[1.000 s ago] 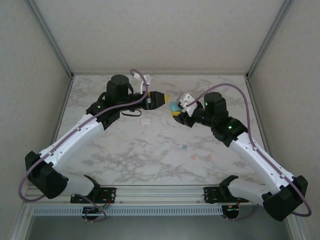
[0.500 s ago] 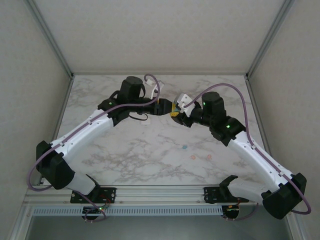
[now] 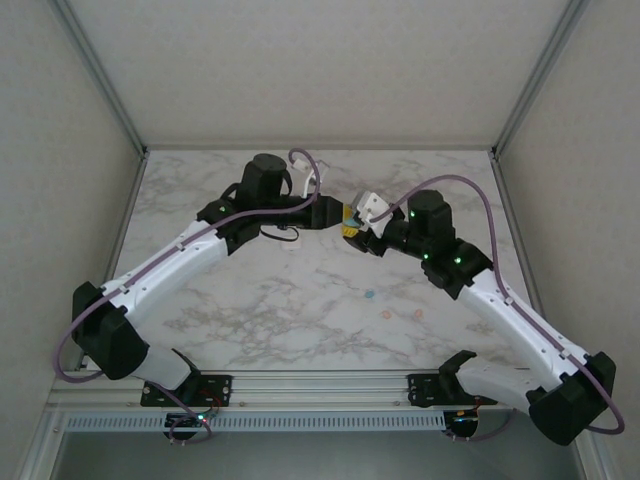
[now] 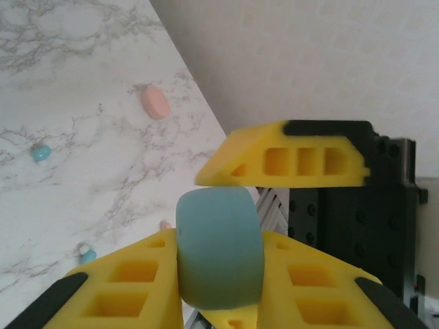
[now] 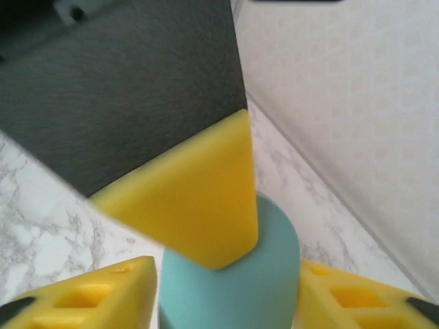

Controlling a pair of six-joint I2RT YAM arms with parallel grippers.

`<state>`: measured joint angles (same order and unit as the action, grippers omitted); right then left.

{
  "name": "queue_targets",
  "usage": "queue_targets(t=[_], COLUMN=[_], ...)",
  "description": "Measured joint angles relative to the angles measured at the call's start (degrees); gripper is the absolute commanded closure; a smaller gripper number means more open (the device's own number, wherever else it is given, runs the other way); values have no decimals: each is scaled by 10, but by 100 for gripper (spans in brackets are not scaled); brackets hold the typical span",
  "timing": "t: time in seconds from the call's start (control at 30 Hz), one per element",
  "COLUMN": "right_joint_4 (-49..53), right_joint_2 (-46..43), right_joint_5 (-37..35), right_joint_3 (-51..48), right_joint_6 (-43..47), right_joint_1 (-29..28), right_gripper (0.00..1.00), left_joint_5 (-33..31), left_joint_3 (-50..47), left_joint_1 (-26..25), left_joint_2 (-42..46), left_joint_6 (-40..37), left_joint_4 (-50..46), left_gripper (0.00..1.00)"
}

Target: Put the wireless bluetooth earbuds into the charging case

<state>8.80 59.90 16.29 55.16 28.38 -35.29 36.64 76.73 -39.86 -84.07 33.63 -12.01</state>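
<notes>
1. Earbuds (image 3: 385, 313), teal and pink, lie loose on the table (image 3: 250, 320), well apart from the teal case (image 4: 219, 250).
2. The case hangs mid-air between both claws.
3. Left gripper (image 4: 219, 281) has just clamped on it; a second ago it stood off, jaws apart.
4. Right gripper (image 5: 226, 288) flanks the case; whether it grips or lets go, I cannot tell. This looks like a handover; nothing is inserted yet.
</notes>
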Motion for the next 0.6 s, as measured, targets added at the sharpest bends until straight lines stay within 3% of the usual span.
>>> queue_targets(t=[0.1,0.3,0.6], right_joint_4=[-59,-127,-181], right_joint_2=[-41,-54,-25], right_joint_5=[0,97,223], right_joint_3=[-52,-92,-88], right_joint_6=[-3,-49,-67], right_joint_1=[10,121,127], right_gripper=[34,35,35], left_joint_5=[-9,-9,5], left_joint_3=[-30,-86,-97], left_joint_1=[5,18,21], left_joint_2=[13,43,53], left_joint_6=[37,130,196], left_joint_4=[37,126,189], left_gripper=[89,87,86])
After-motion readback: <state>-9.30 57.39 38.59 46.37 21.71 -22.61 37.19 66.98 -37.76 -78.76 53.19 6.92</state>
